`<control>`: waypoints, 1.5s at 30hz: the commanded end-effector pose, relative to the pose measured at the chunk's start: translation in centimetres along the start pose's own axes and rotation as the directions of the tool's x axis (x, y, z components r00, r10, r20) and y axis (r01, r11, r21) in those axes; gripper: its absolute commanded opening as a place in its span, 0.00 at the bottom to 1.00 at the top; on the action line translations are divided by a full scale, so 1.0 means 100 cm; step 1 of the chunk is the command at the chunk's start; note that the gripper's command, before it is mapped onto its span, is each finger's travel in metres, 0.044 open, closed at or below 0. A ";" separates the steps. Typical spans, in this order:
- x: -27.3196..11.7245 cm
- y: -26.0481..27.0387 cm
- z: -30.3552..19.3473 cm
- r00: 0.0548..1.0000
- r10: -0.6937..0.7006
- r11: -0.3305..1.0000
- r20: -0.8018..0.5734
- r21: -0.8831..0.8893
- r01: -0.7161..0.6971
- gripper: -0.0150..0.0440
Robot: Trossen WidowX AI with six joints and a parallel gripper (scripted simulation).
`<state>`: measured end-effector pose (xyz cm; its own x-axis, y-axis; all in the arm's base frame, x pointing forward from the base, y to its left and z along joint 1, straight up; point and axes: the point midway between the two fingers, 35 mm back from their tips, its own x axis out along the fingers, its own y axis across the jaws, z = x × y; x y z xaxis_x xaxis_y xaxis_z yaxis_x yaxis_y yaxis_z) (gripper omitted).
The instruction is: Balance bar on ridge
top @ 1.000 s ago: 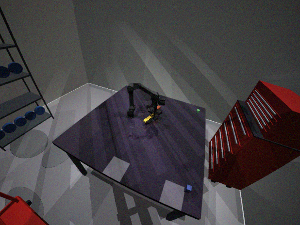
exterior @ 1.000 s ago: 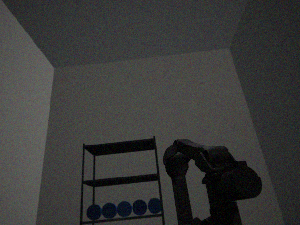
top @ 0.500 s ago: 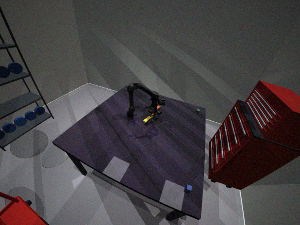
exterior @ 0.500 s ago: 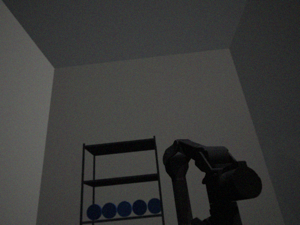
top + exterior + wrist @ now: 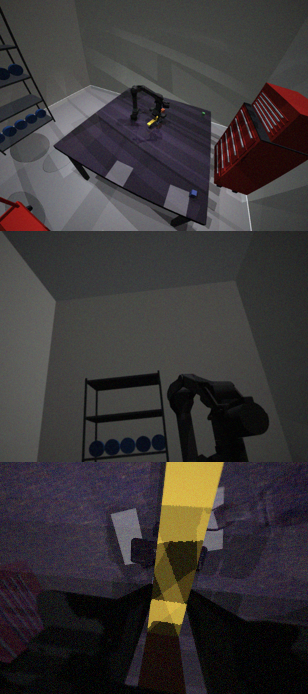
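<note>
Black parallel-jaw gripper (image 5: 156,119) closed on the long yellow bar (image 5: 152,121), just above centre of the top view, pointing down from the dark arm (image 5: 147,92). In the wrist view, yellow bar (image 5: 180,547) running from the top edge down the middle of the frame, bright at the top, shadowed lower down, dark gripper fingers pressed against its two sides. Small orange block (image 5: 163,109) just up and right of the gripper, beside the wrist — the ridge cannot be made out for certain. Contact between bar and purple table top (image 5: 139,154) not discernible.

Further out on the table: a small green cube (image 5: 203,113) near the upper right edge, a blue cube (image 5: 193,193) near the lower right corner. Off the table — a red drawer cabinet (image 5: 259,139) at right, a black metal shelf rack (image 5: 17,99) with blue discs (image 5: 21,124) at left. Exterior view dim: arm silhouette (image 5: 214,415) at lower right, shelf rack (image 5: 124,417) beside it.
</note>
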<state>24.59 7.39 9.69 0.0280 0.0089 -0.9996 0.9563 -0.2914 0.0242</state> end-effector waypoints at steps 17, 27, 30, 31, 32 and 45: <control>0.000 0.000 0.000 1.000 -0.001 1.000 0.000 0.000 0.001 0.39; 0.000 0.000 0.000 1.000 -0.001 1.000 0.000 0.000 0.001 0.54; 0.000 0.000 0.000 1.000 -0.001 1.000 0.000 0.000 0.001 0.54; 0.000 0.000 0.000 1.000 -0.001 1.000 0.000 0.000 0.001 0.54; 0.000 0.000 0.000 1.000 -0.001 1.000 0.000 0.000 0.001 0.54; 0.000 0.000 0.000 1.000 -0.001 1.000 0.000 0.000 0.001 0.54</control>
<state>24.59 7.39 9.69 0.0280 0.0088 -0.9996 0.9563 -0.2914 0.0242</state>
